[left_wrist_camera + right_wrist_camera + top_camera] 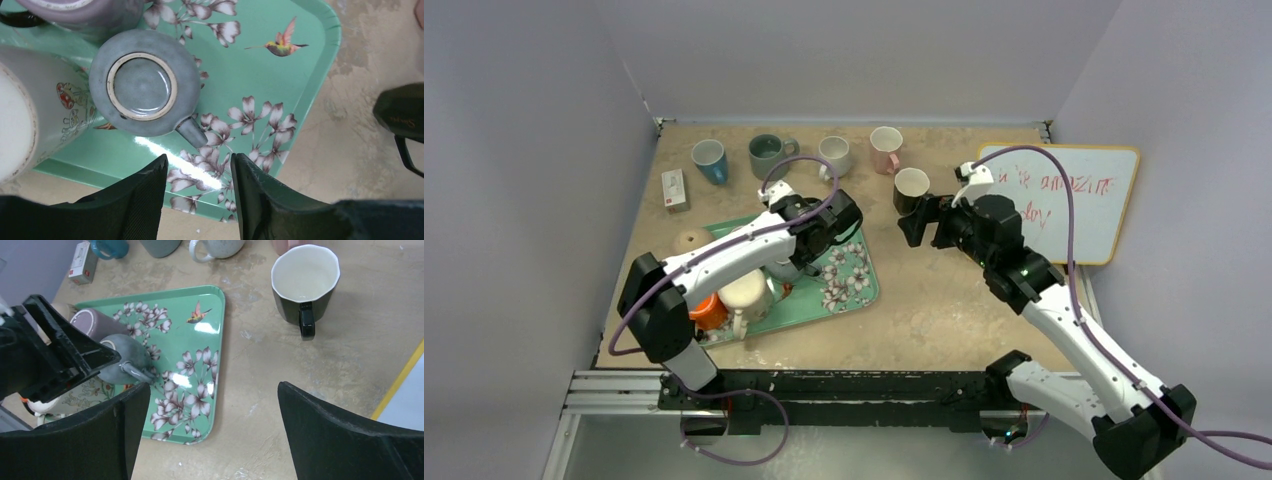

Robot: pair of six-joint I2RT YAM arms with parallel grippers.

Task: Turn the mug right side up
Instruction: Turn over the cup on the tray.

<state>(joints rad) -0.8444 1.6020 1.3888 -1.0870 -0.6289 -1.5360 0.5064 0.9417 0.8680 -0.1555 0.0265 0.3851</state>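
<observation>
Left end effector (200, 161) beside inverted grey mug (142, 82), rim hidden.

The white-and-black left arm (724, 250) stretches forward and to the right. Its black two-finger left end effector (200, 161) points downward, fingers partly apart with nothing between them. The white-and-black right arm (1064, 310) reaches forward-left, its black right end effector (212, 387) spread wide and empty.

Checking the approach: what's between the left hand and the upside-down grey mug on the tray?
Only bare flowered tray separates the left hand from the mug, seen in the left wrist view.
</observation>
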